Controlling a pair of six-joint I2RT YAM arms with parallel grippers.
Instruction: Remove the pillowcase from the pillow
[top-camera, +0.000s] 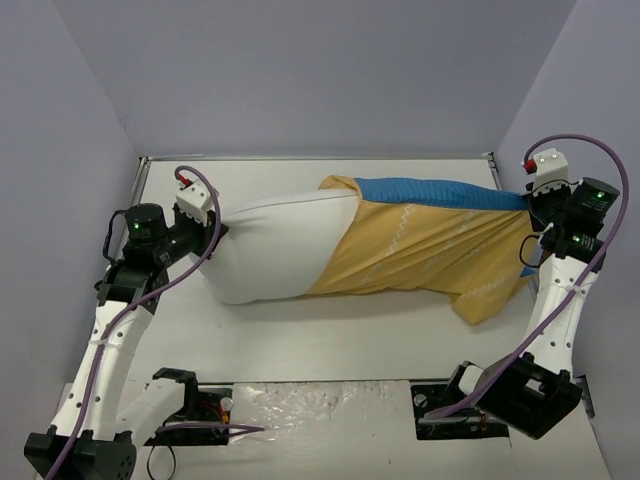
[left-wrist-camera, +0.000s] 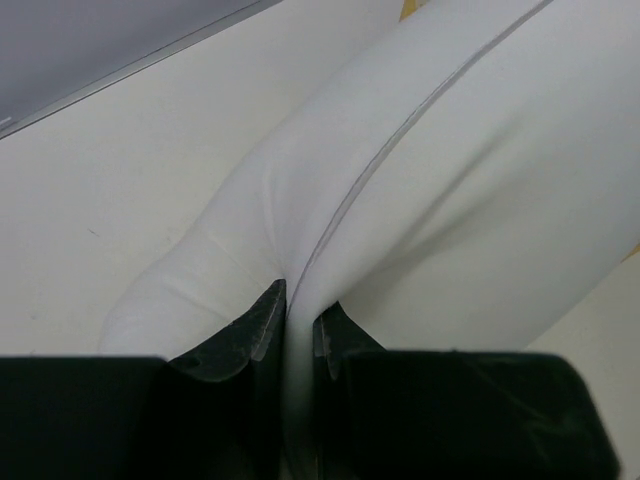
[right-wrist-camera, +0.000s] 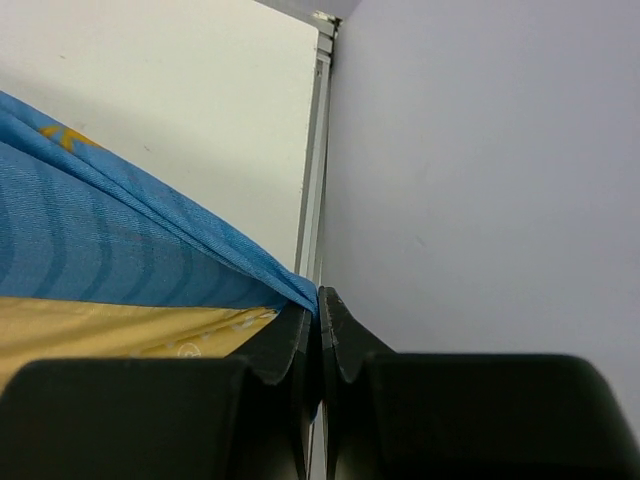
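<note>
right gripper (right-wrist-camera: 318, 297) jaws pinch the pillowcase (right-wrist-camera: 120, 250) corner beside the wall (right-wrist-camera: 480, 180).

The pillow (top-camera: 270, 245) lies left on the table (top-camera: 330, 330), its right part inside the pillowcase (top-camera: 420, 245).

Middle blocked, front strip open

We see the pillow (top-camera: 265, 245) and the pillowcase (top-camera: 430, 250) stretched across most of the table (top-camera: 330, 340), barring any straight pass from the near edge to the back. Bare tabletop runs in front of them, with a narrower band behind. At the right end, the right gripper (right-wrist-camera: 320, 300) sits just beside the side wall (right-wrist-camera: 480, 180), leaving hardly any room; the left end has more.
</note>
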